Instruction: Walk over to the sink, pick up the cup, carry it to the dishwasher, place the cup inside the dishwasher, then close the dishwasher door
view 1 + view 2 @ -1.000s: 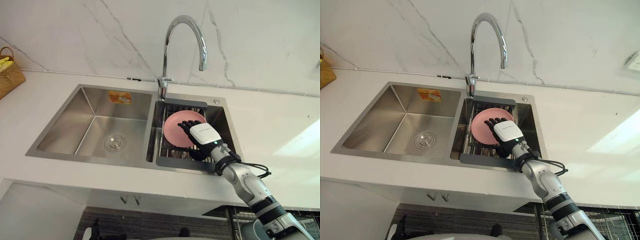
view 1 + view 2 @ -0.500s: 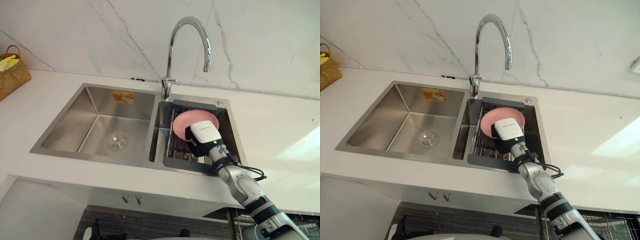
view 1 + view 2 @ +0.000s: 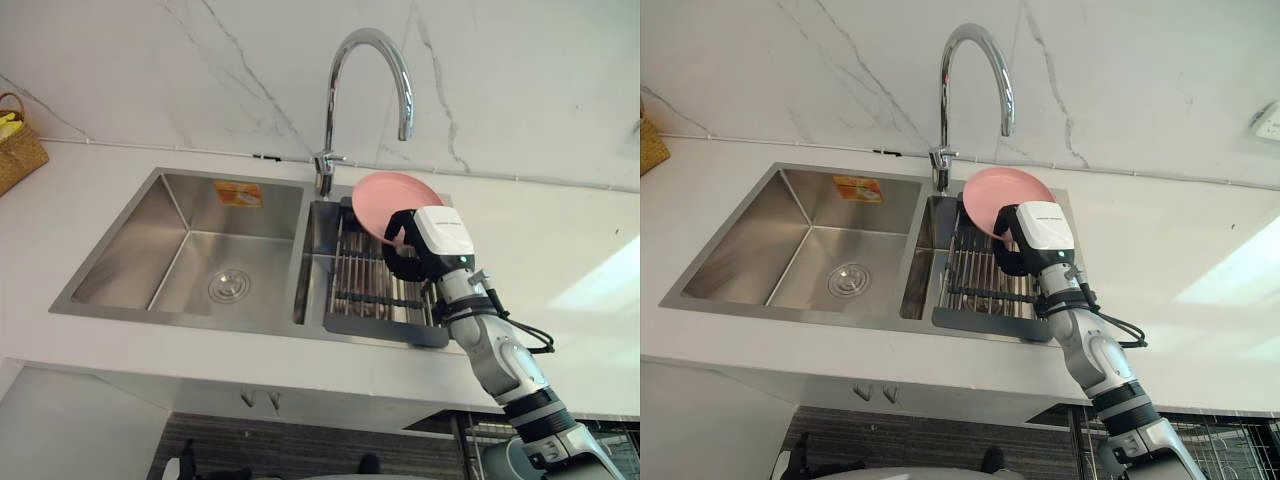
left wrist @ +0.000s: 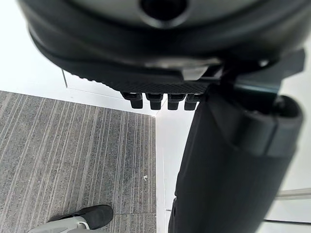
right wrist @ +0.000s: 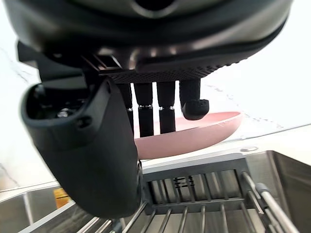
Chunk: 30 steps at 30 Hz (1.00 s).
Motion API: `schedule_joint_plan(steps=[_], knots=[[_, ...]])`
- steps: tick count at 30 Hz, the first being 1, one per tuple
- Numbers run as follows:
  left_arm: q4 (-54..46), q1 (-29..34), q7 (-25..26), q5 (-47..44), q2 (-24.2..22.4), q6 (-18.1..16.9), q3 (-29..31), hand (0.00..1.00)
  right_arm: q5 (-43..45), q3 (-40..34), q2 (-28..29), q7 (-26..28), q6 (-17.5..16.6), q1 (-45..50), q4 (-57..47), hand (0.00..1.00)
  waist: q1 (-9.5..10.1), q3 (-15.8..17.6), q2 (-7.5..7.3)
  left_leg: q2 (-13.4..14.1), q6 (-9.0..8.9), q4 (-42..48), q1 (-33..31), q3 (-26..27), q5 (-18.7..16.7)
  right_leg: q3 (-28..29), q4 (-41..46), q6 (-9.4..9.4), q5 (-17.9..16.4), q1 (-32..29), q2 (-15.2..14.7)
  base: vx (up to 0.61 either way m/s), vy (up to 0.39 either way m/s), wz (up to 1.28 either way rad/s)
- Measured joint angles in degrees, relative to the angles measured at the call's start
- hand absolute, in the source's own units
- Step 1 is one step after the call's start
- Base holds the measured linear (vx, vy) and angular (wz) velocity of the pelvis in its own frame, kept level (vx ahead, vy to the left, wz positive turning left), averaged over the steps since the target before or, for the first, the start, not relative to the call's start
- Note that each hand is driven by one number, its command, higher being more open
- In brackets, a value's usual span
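Pick-up step, with a pink plate [image 3: 385,200] as the item rather than a cup. The right hand [image 3: 430,240] has its fingers [image 5: 153,111] hooked over the plate's near rim. The plate is held clear of the dish rack [image 3: 375,285], which lies below the fingers in the sink [image 3: 180,310]. Next, probably: carry it to the dishwasher, keeping the grip firm. The right wrist view shows the fingertips on the plate's rim, which the head views hide. The left hand [image 4: 228,160] hangs over the floor [image 4: 73,160], fingers relaxed and holding nothing.

Pink plate [image 3: 380,196]; grey-veined white marble wall [image 3: 200,70]
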Motion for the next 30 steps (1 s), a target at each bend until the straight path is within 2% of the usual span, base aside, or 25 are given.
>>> schedule_joint_plan(steps=[7, 12, 15, 17, 18, 20, 24, 25, 26, 27, 28, 29, 30], knots=[[0.0, 0.1, 0.6, 0.0, 0.0, -0.2, 0.0, 1.0, 2.3, 0.0, -0.2, 1.4, -0.9, 0.3, -1.0, 0.0, -0.02, 0.0, 0.04, 0.0, -0.01, 0.0, 0.1, 0.0, 0.0, 0.0, 0.0, 0.0, 0.0, 0.0, 0.0, 0.0, 0.0, 0.0], [0.0, 0.2, 0.9, 2.7, -0.2, -0.6, 0.1, 1.0, 3.8, -4.6, -1.2, 3.2, -2.3, 5.6, -9.7, 0.0, -0.01, 0.2, 0.2, 0.0, 0.34, 0.0, -0.2, 0.0, -0.3, 0.2, 0.0, -0.05, 0.0, 0.0, 0.0, 0.0, 0.001, -0.01], [0.0, 1.3, 0.9, 3.6, -1.2, -0.7, 1.3, 1.0, 3.8, -6.2, -2.3, 3.4, -3.5, 6.4, -12.2, 0.0, 0.01, 0.4, 0.6, 0.3, 0.39, 4.0, 0.2, 2.1, -3.0, 4.0, 0.1, -0.23, 0.1, -0.1, 0.7, -0.01, 0.027, -0.63], [-0.2, 2.0, 0.9, 3.4, -1.8, -0.8, 2.1, 1.0, 3.8, -6.4, -3.3, 3.4, -4.9, 6.4, -13.1, 0.0, 0.12, 1.0, 1.62, 1.4, 1.11, 14.5, -2.5, 1.2, -8.4, 9.1, 0.3, -0.72, 0.7, -0.5, 2.1, -0.03, 0.019, -1.14], [-0.2, 1.9, 0.9, 3.4, -1.8, -0.8, 2.1, 1.0, 3.8, -6.6, -3.6, 3.3, -5.3, 6.4, -13.3, 0.0, 0.07, 1.2, 1.88, 1.5, 1.34, 15.8, -2.9, 0.4, -9.1, 10.5, 0.3, -0.81, 1.1, -0.9, 2.5, -0.02, 0.007, -1.18], [-0.2, 0.3, 0.1, 3.5, -1.7, -0.8, 2.0, 1.0, 3.8, -8.4, -5.2, 3.2, -5.0, 6.7, -13.8, 0.0, -1.48, 2.0, 2.68, 1.3, 1.04, 15.9, -3.1, 0.1, -10.6, 14.6, 1.5, -0.76, 2.5, -3.7, 3.1, -0.05, 0.035, -0.99], [-0.6, -1.1, -1.5, 3.3, -1.9, 0.1, 1.3, 1.0, 3.8, -12.7, -5.1, 3.1, -3.1, 6.8, -12.4, 0.0, -2.94, 3.5, 2.21, -0.5, 2.02, 16.4, -2.4, 4.0, -12.1, 20.9, 5.5, -0.21, 3.4, -8.0, 3.4, -0.14, 0.094, -1.01], [-1.1, -0.5, -1.5, 3.3, -1.8, 0.1, 2.2, 1.0, 3.8, -14.3, -4.9, 2.8, -3.2, 7.1, -12.4, 0.0, -3.23, 4.3, 1.24, -1.0, 2.41, 16.9, -2.1, 6.6, -12.2, 21.8, 4.4, -0.36, 5.1, -8.3, 3.5, -0.18, 0.087, -1.13], [-1.2, 0.2, -1.5, 3.2, -1.5, 0.2, 2.8, 1.0, 3.8, -14.8, -4.5, 2.5, -3.2, 6.8, -12.4, 0.0, -2.41, 4.3, 1.22, -0.4, 2.9, 16.0, -1.7, 10.2, -11.8, 20.2, 1.5, -3.25, 4.9, -7.5, 3.1, -0.21, 0.041, -1.64], [-0.7, 0.3, -1.4, 2.7, -1.9, 0.4, 3.9, 1.0, 3.8, -14.9, -4.6, 2.1, -3.7, 6.3, -12.4, 0.0, -1.72, 5.1, 2.05, 1.0, 2.92, 14.9, -0.8, 14.5, -11.2, 9.8, 6.2, -5.65, 1.1, -9.6, 1.2, -0.18, 0.015, -1.46], [-0.7, 0.5, -1.3, 2.1, -1.9, 0.5, 3.9, 1.0, 3.8, -14.9, -4.6, 2.0, -4.1, 6.3, -12.4, 0.0, -1.76, 5.3, 2.42, 1.7, 2.75, 14.6, -0.5, 15.9, -10.9, 5.1, 10.6, -6.11, -1.2, -10.8, 0.0, -0.16, 0.025, -1.39], [-0.7, 1.0, -1.2, 1.1, -1.6, 0.5, 3.9, 1.0, 3.8, -14.8, -4.6, 2.0, -5.3, 6.4, -12.1, 0.0, -2.03, 5.4, 2.65, 3.2, 2.25, 14.3, 0.1, 18.2, -10.5, -0.9, 18.7, -5.93, -4.2, -11.6, -2.2, -0.1, 0.017, -0.97], [-0.5, 1.3, -1.2, 1.0, -1.0, 0.5, 3.8, 1.0, 3.8, -14.8, -4.6, 2.0, -5.9, 6.4, -12.1, 0.0, -2.07, 5.3, 2.61, 4.4, 1.89, 14.3, 0.3, 19.6, -10.3, -3.1, 23.5, -5.76, -5.5, -11.5, -3.8, -0.07, -0.008, -0.92]])
